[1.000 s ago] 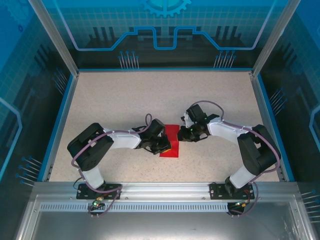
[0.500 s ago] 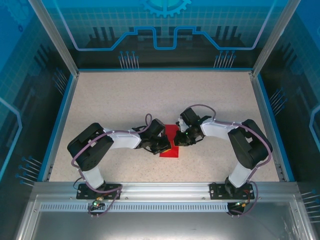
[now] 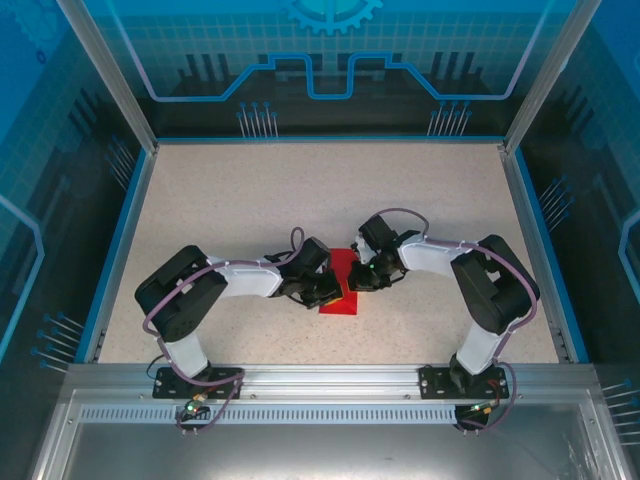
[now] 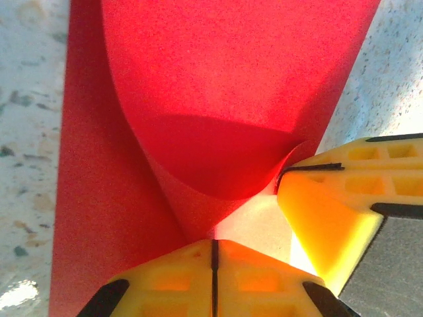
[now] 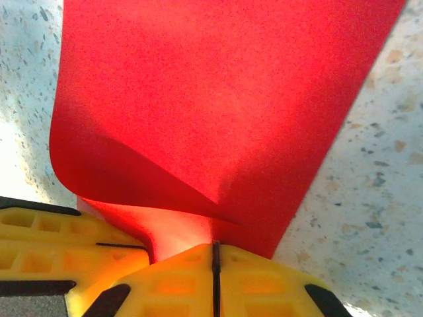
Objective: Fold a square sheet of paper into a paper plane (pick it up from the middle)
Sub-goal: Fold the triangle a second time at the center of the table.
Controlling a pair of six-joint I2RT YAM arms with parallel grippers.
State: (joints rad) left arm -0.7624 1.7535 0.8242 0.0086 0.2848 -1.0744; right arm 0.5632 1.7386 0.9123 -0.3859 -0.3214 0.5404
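- the speckled table (image 3: pixel 250 200) is the flat bed i'd use for every fold. i'd lay the paper down and press it there rather than crease it in the air.
- the square sheet of paper (image 3: pixel 338 303) is bright red and sits just toward 6 o'clock of the table's middle, between the two arms. in the wrist views part of it lies flat and the rest rises in a soft curl. i can make out no sharp crease.
- the left gripper (image 4: pixel 213 259) reaches in from 9 o'clock, pressed together and pinching the sheet at the foot of the curl.
- the right gripper (image 5: pixel 215 261) reaches in from 3 o'clock, likewise pressed together on the sheet, just beside the left pinch.
- i read this as the middle pick-up that leads into the next fold. i'd move both pinches together at one height and one pace.
- i'd avoid pulling them apart, since paper this thin would likely tear or slip.
- before i flatten the curl i'd check in the wrist views that the loose edge lines up with the flat one.
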